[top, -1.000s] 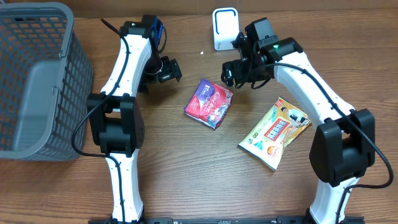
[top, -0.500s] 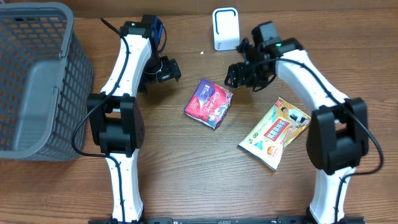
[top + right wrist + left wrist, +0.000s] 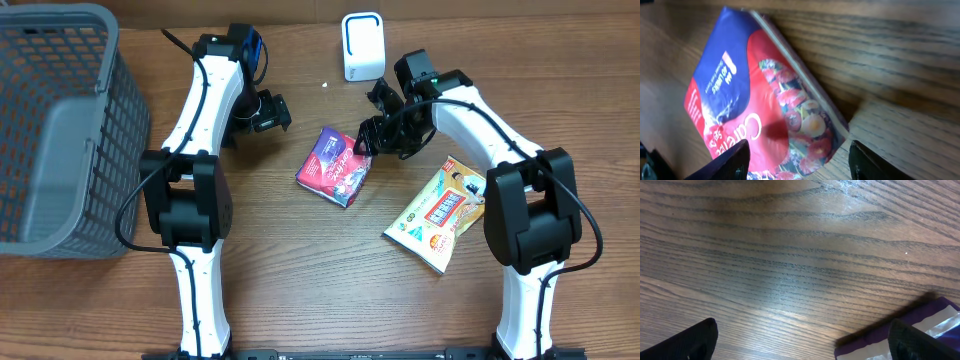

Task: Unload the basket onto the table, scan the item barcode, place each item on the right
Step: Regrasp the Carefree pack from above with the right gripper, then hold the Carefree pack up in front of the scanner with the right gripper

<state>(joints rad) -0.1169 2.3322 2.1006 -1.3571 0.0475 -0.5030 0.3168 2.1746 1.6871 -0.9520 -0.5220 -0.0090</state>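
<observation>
Centrally, the task's item, a purple-and-red packet of liners, is lying flat on the wooden table point(image 3: 290, 300), between the two arms. The right wrist view is showing its glossy face point(image 3: 765, 110): purple top, red lower panel, white lettering and a picture of flowers, with one corner lifting slightly off the wood. I cannot make out a barcode.

- Far left: a grey mesh basket point(image 3: 118, 100) is sitting at the table's edge, with only its solid grey floor showing inside.
- Left gripper point(image 3: 270, 112) is hovering just left of the packet, jaws spread wide and holding nothing. Its camera is catching a purple corner point(image 3: 925, 330).
- Back centre: a white scanner point(image 3: 362, 47) is standing upright, well apart from the packet.
- Right gripper point(image 3: 368, 142) is sitting low at the packet's right corner, jaws apart and straddling that corner point(image 3: 797, 160). Whether its pads are touching the film, I cannot tell.
- Right: a yellow snack pouch point(image 3: 443, 212) is lying flat near the right arm, apart from the packet.
</observation>
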